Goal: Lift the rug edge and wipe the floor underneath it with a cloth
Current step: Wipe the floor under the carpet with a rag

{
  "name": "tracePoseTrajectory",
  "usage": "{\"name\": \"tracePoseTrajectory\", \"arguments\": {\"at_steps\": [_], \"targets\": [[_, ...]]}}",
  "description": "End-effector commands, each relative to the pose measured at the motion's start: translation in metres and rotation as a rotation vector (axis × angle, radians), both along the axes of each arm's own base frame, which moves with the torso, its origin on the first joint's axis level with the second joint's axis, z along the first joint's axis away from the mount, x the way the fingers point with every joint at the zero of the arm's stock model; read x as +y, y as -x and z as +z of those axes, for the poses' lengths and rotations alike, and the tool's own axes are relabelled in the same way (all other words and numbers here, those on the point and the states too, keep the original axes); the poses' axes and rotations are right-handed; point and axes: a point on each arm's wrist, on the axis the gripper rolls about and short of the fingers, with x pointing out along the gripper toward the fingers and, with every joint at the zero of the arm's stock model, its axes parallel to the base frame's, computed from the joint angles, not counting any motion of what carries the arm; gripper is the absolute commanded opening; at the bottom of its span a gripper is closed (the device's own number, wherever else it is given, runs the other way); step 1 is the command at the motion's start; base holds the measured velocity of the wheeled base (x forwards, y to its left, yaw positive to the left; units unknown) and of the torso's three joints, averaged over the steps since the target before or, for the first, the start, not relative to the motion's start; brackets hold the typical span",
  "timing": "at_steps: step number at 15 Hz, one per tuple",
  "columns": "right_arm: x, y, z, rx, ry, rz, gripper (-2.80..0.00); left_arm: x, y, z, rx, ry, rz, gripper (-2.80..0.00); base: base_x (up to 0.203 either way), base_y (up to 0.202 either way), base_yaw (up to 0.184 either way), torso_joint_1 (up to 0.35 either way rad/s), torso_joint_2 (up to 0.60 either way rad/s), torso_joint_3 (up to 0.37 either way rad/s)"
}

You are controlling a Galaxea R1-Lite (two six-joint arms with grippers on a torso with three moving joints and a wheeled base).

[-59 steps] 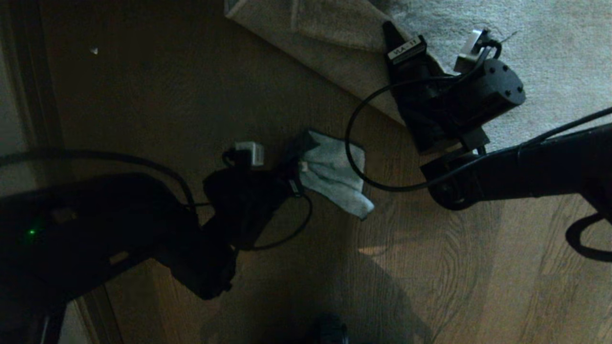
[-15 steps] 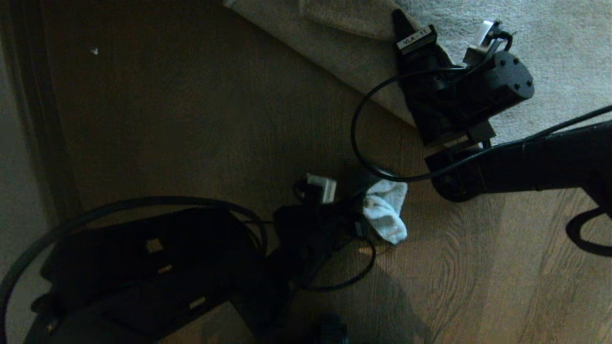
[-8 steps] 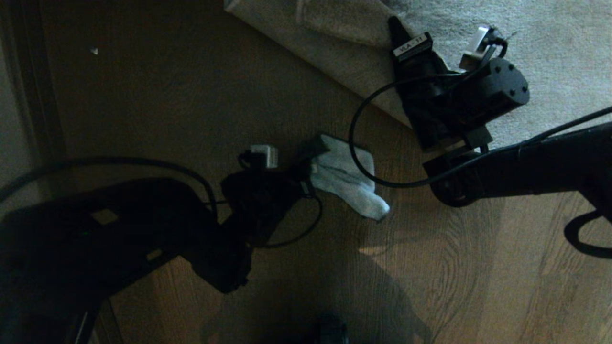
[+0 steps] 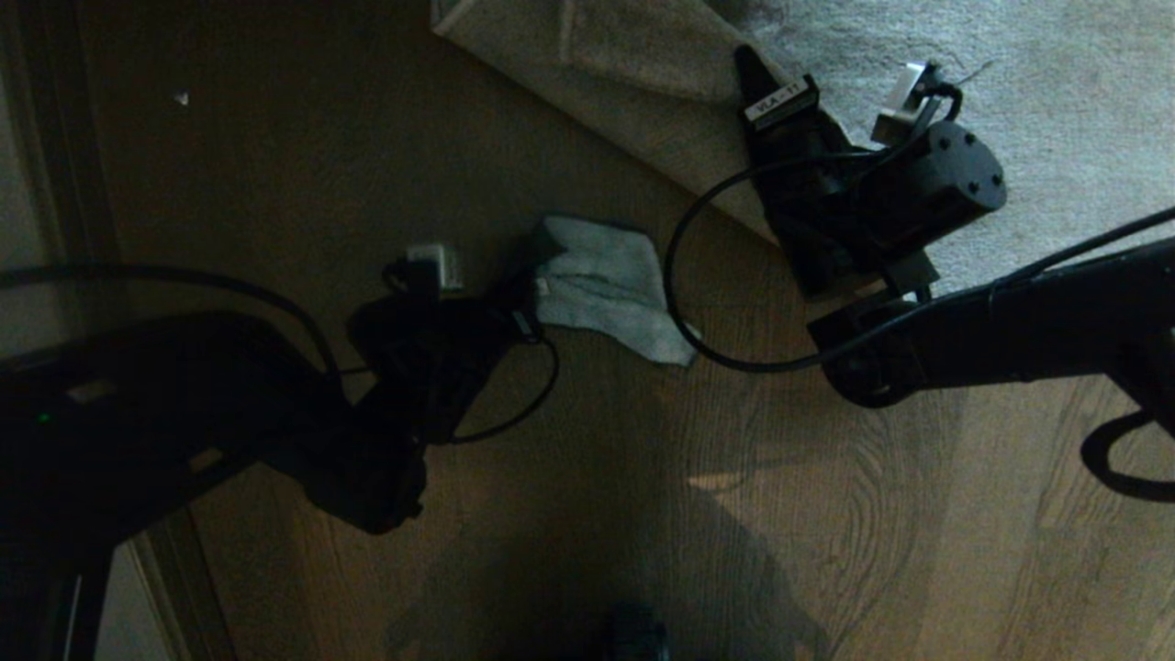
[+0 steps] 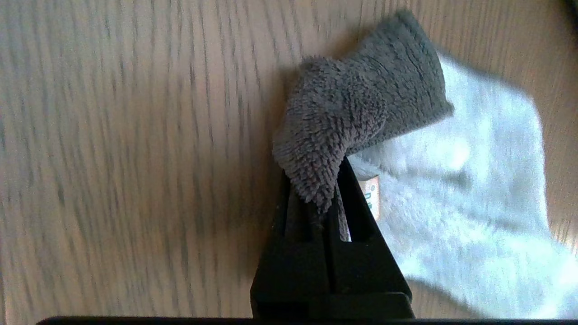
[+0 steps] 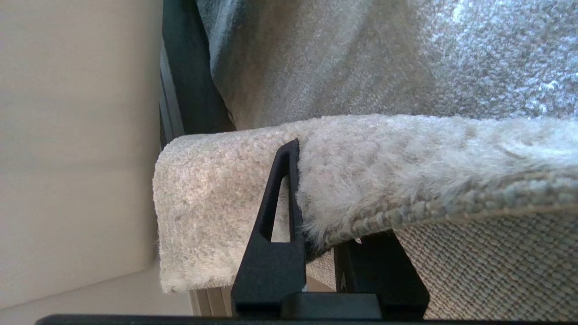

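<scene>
The left hand (image 5: pixel 323 203), clamped on the cloth (image 4: pixel 601 285), could lose it; the right hand (image 6: pixel 316 212) pinching the rug edge (image 6: pixel 361 180) might slip.

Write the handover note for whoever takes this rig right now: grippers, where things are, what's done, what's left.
Left gripper: shut on the cloth, which lies spread on the floor beside the rug edge.
Right gripper: shut on the rug edge, holding it folded back, pale underside showing.
Done: edge lifted, cloth gripped and down on the floor.
Left: wipe the floor by and under the lifted edge, then lower the rug and let go of the cloth.
</scene>
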Motion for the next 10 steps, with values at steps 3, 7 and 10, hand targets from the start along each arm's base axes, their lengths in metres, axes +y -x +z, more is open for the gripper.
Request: {"name": "tracePoseTrajectory", "arguments": {"at_steps": [3,7,10], "targets": [[0.000,0.002,-0.002,0.000,-0.004,0.003,-2.80,-0.055,0.053,-0.002,0.003,-0.007,-0.207,-2.80,0.000,0.000,0.000,0.000,0.00,0.000],[-0.002,0.004,-0.004,-0.006,-0.008,0.001,-2.80,-0.120,0.146,-0.034,0.094,-0.136,-0.503,-2.80,0.000,0.000,0.000,0.000,0.00,0.000],[-0.003,0.006,-0.002,-0.008,-0.010,0.001,-2.80,-0.139,0.193,-0.076,0.188,-0.268,-0.630,-2.80,0.000,0.000,0.000,0.000,0.00,0.000]]}}
